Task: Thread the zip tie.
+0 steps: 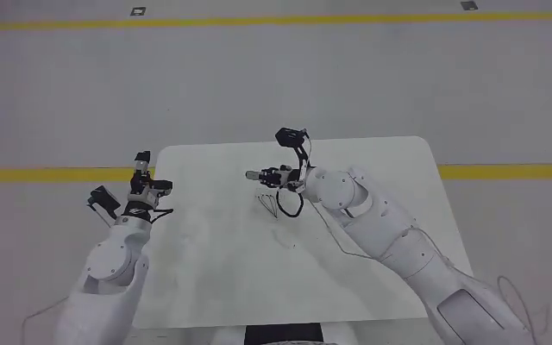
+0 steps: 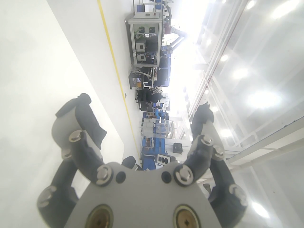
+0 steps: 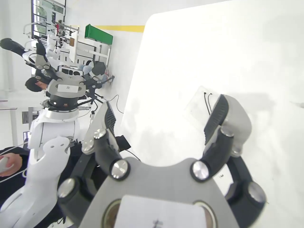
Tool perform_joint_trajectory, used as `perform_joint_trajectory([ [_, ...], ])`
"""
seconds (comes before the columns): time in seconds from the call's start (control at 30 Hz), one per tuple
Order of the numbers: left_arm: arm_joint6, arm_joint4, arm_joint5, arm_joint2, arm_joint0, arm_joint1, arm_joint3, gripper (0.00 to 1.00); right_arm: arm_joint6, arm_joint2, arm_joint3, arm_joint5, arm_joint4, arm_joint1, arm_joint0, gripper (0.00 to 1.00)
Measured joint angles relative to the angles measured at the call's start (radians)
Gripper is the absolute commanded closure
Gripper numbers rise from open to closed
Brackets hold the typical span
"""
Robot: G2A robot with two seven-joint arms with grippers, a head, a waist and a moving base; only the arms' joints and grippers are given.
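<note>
We see zip ties (image 3: 207,102) in a clear bag (image 3: 194,105) toward the tabletop's (image 1: 224,276) far edge. Our left gripper (image 2: 143,102) and right gripper (image 3: 165,103) gape, released.

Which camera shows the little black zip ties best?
The right wrist view: the zip ties lie close, two black strips with heads clear, though a finger of the open right gripper hides their other ends. The top view shows the zip ties as thin lines on the table. The left wrist view faces the room.
</note>
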State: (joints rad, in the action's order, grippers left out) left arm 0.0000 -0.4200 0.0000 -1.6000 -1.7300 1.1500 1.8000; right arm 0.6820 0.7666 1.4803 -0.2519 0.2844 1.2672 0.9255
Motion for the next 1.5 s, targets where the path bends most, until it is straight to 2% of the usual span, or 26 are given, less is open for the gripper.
perform_joint_trajectory([
  [0.07, 0.0, 0.0, 0.0, 0.0, 0.0, 0.0, 0.0, 0.0, 0.012, -0.013, 0.007, 0.008, 0.012, 0.001, -0.012, 0.0],
  [0.1, 0.0, 0.0, 0.0, 0.0, 0.0, 0.0, 0.0, 0.0, 0.038, -0.035, 0.007, 0.013, 0.038, 0.005, -0.037, 0.0],
  [0.2, 0.0, 0.0, 0.0, 0.0, 0.0, 0.0, 0.0, 0.0, 0.199, -0.125, -0.041, 0.006, 0.15, 0.03, -0.146, 0.0],
  [0.37, 0.0, 0.0, 0.0, 0.0, 0.0, 0.0, 0.0, 0.0, 0.356, -0.244, -0.181, 0.002, 0.143, 0.098, -0.274, 0.0],
  [0.47, 0.0, 0.0, 0.0, 0.0, 0.0, 0.0, 0.0, 0.0, 0.39, -0.302, -0.271, 0.0, 0.111, 0.144, -0.323, 0.0],
  [0.53, 0.0, 0.0, 0.0, 0.0, 0.0, 0.0, 0.0, 0.0, 0.408, -0.316, -0.297, 0.008, 0.1, 0.156, -0.331, 0.0],
  [0.83, 0.0, 0.0, 0.0, 0.0, 0.0, 0.0, 0.0, 0.0, 0.408, -0.314, -0.291, 0.01, 0.1, 0.154, -0.328, 0.0],
  [0.97, 0.0, 0.0, 0.0, 0.0, 0.0, 0.0, 0.0, 0.0, 0.377, -0.325, -0.293, 0.038, 0.103, 0.169, -0.321, 0.0],
  [1.1, 0.0, 0.0, 0.0, 0.0, 0.0, 0.0, 0.0, 0.0, 0.38, -0.361, -0.338, 0.03, 0.103, 0.208, -0.346, 0.0],
  [1.33, 0.0, 0.0, 0.0, 0.0, 0.0, 0.0, 0.0, 0.0, 0.39, -0.445, -0.502, -0.018, 0.11, 0.306, -0.384, 0.0],
  [1.43, 0.0, 0.0, 0.0, 0.0, 0.0, 0.0, 0.0, 0.0, 0.369, -0.448, -0.569, -0.014, 0.093, 0.34, -0.396, 0.0],
  [1.5, 0.0, 0.0, 0.0, 0.0, 0.0, 0.0, 0.0, 0.0, 0.359, -0.445, -0.582, -0.006, 0.088, 0.346, -0.399, 0.0],
])
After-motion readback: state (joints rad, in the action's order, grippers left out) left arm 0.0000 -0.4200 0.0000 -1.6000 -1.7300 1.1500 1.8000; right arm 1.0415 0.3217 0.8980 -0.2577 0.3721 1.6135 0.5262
